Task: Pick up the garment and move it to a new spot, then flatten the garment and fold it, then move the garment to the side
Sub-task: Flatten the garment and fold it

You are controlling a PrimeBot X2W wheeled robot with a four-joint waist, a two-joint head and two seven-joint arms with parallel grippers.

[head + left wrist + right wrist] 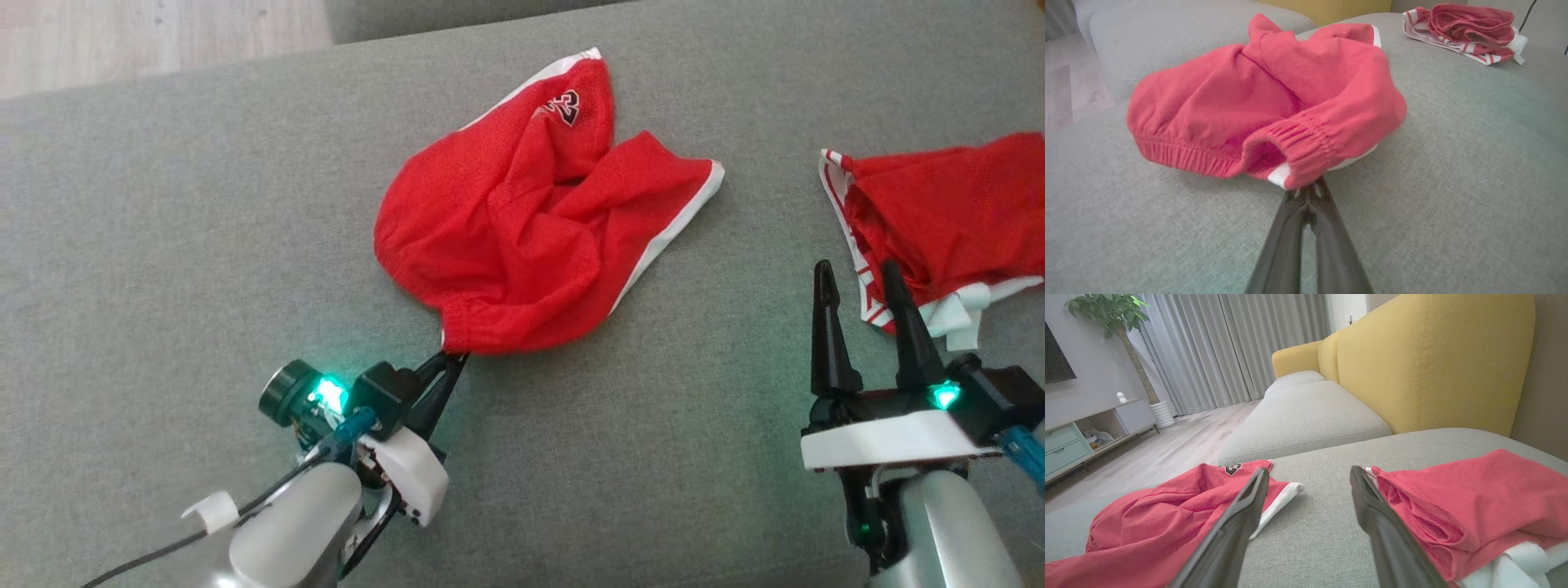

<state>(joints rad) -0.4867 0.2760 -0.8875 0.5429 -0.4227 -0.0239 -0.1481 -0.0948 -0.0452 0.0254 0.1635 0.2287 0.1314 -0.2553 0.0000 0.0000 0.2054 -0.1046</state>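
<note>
Waistband (1306, 143) of red shorts (522, 237) at tips of shut left tool (451, 359); right tool (856, 286) held spread, empty. Slow lift advised, shorts still lying on sofa cushion (163, 245).

Light: was soft and even; shadows were faint.
Glow: green lamps (329, 396) tinted the grey cushion (571, 457).
Blur: left wrist view was soft.
Edges: wrist views bowed.
</note>
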